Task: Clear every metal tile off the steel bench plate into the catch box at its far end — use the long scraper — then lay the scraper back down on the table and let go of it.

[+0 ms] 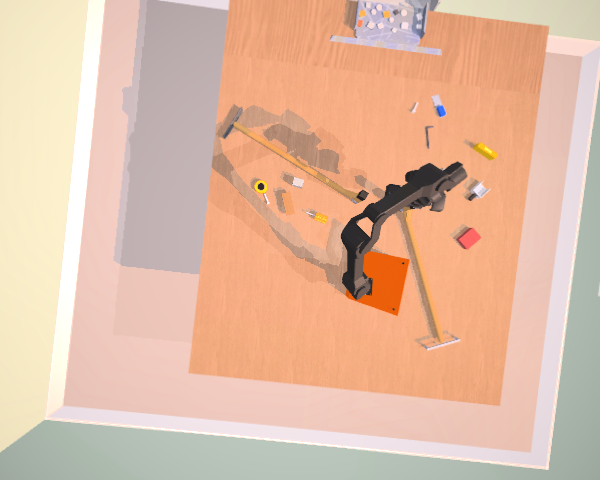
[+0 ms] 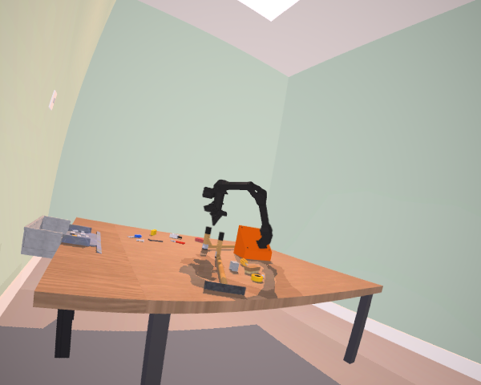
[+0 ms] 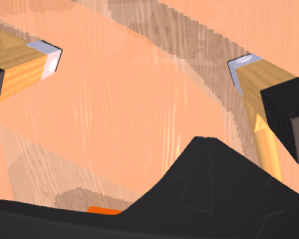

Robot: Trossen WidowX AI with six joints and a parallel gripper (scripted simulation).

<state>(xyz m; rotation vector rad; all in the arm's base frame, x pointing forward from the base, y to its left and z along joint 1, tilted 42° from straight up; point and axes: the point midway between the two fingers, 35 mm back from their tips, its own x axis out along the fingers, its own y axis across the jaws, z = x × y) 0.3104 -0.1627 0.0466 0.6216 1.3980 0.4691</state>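
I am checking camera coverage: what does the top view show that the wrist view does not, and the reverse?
Only the top view shows the steel bench plate holding small tiles, both scraper blades, and the whole black arm.

Only the wrist view shows the black shut gripper close up, holding nothing.

Both show the black-capped ends of two long wooden scraper handles on the wooden table.

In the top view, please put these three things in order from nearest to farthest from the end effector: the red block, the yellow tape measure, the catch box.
From the shut, empty end effector:
1. The red block, just below it in the picture, toward the table's right edge.
2. The yellow tape measure, far across on the left, near the dark-headed scraper.
3. The catch box, at the top edge of the table.
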